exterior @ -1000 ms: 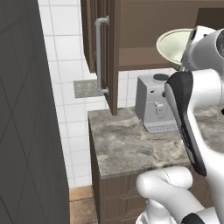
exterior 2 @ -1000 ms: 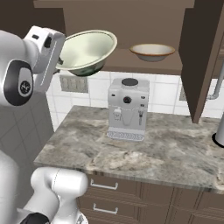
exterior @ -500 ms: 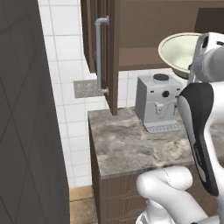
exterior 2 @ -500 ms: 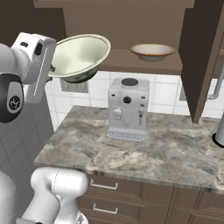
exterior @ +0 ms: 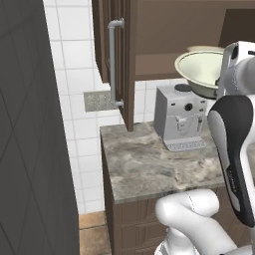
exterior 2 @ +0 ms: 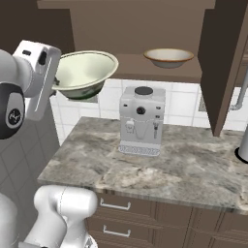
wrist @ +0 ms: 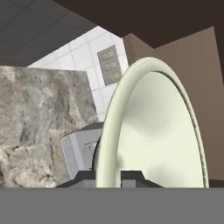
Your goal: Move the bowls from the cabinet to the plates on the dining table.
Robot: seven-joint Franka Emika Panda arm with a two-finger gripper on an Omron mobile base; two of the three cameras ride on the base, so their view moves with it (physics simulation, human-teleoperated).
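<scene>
we see the gripper [wrist: 108,177] with its two dark fingers [wrist: 85,177] set narrowly, pinching the rim of the cream-white bowl [exterior 2: 83,72] between them; one finger lies outside the wall, the other inside the greenish hollow. the bowl hangs in the air, out in front of the cabinet [exterior 2: 145,29], above the left part of the stone counter [exterior 2: 164,162] and slightly tilted. the second, shallower tan bowl [exterior 2: 168,56] rests on the cabinet shelf, well apart from the held one. below and between the two bowls stands a grey boxy coffee machine [exterior 2: 141,120] on the counter, close under the held bowl as we see it in the left base view. an open cabinet door [exterior: 124,60] with a long silver bar handle [exterior: 113,62] projects to the left of the bowl. the wall behind is white tile, with a grey outlet plate [exterior: 99,100]. the counter is mottled grey-brown, over dark brown drawers [exterior 2: 145,215].
</scene>
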